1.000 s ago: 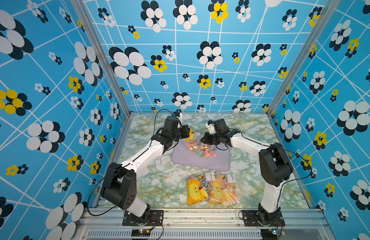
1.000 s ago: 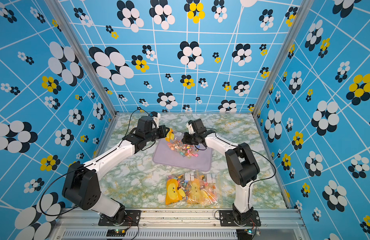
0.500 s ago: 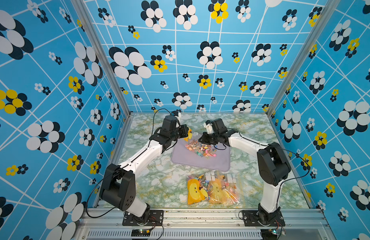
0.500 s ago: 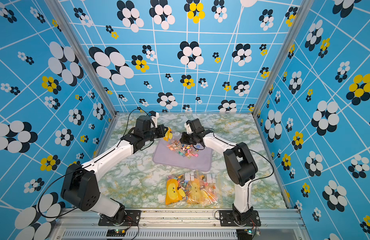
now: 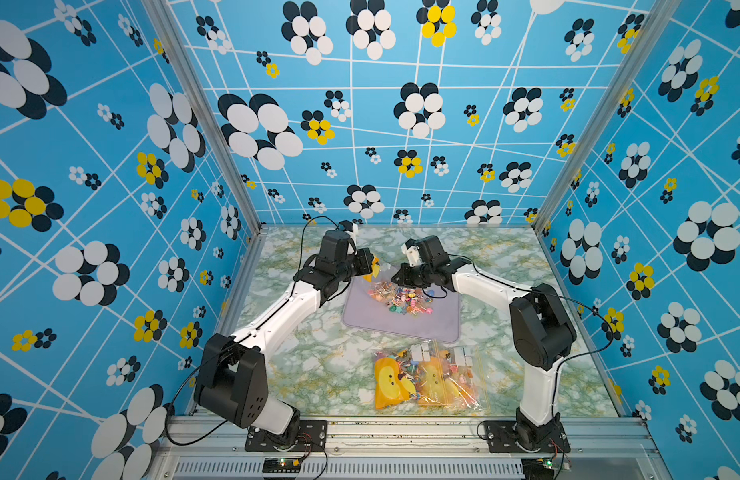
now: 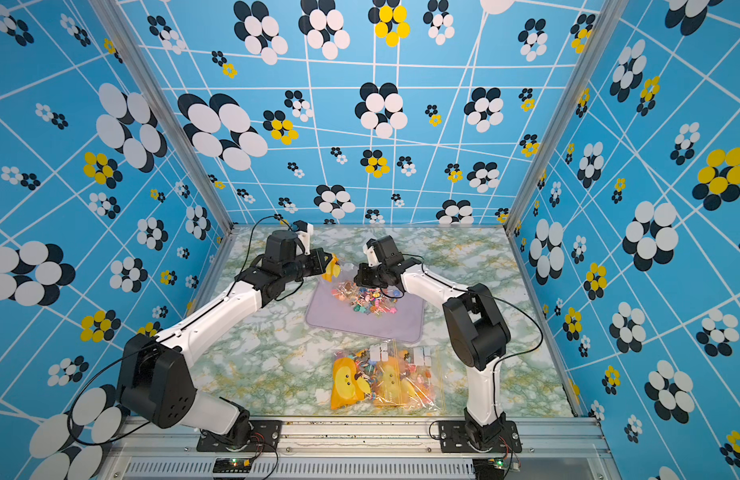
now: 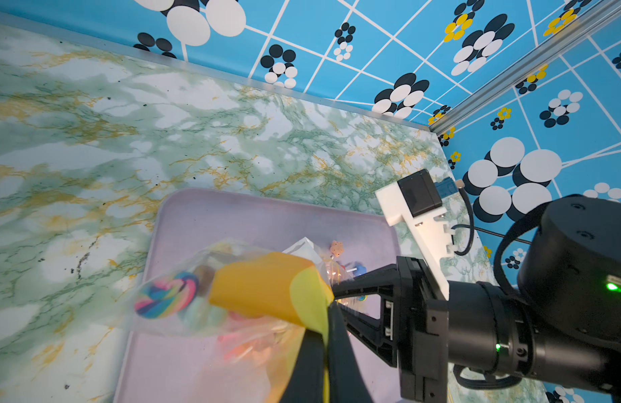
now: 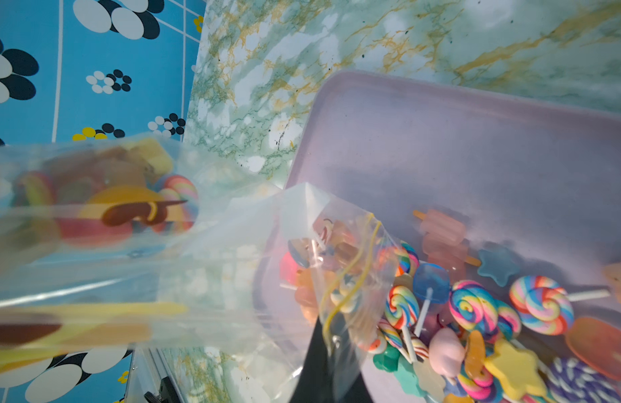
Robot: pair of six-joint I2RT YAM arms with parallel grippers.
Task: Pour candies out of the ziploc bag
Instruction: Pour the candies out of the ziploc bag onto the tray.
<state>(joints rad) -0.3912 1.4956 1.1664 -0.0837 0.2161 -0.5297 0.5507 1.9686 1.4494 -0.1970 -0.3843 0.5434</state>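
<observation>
Both grippers have drifted slightly to the left over the last second. You've got both arms stretched forward with forearms angled in over the far edge of the lilac tray (image 5: pixel 434 328), and both sets of fingers are pinched fully onto the ziploc bag (image 8: pixel 214 251), left on its orange-printed corner, right on the yellow-striped mouth edge. The bag is slung between them above the tray; most candies (image 5: pixel 401 300) lie piled on the tray below the mouth, a few inside the bag.
</observation>
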